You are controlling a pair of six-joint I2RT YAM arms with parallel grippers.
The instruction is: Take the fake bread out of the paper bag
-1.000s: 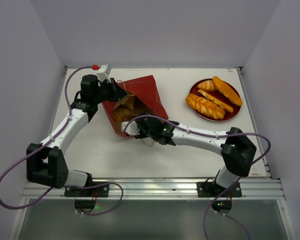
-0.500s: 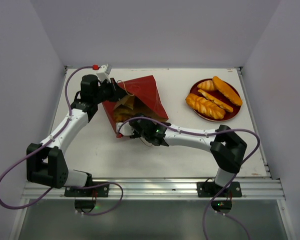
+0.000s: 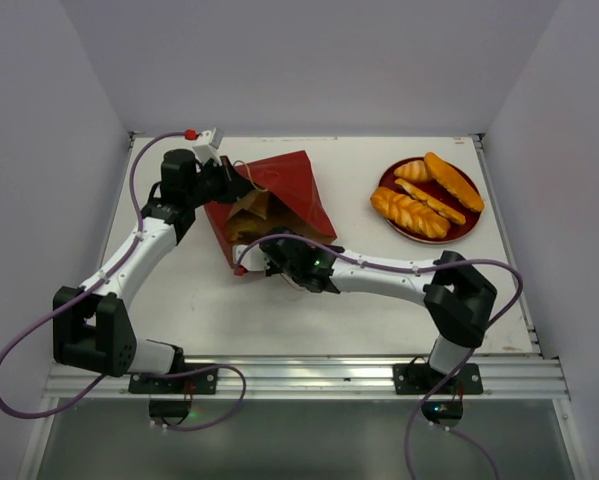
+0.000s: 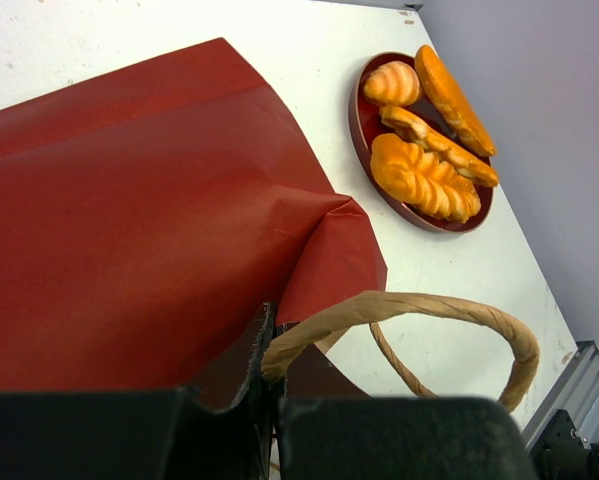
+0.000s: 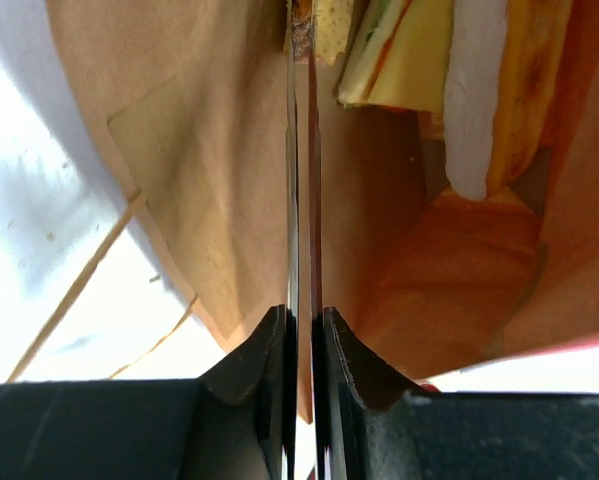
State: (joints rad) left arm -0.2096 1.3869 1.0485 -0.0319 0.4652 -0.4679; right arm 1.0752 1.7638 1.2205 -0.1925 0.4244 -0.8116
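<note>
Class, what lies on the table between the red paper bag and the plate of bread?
Nothing: bare white table separates bag and plate, seen from the top camera.

White table (image 3: 309, 325), plain pale walls (image 3: 309, 60); metal rail (image 3: 309, 378) in front

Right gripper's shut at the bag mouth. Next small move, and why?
Probably keep the right gripper shut and ease the bread out: its jaws look shut on a piece of bread. The pale yellow slice lies farther in, untouched. The left gripper grips the bag at its handle.
</note>
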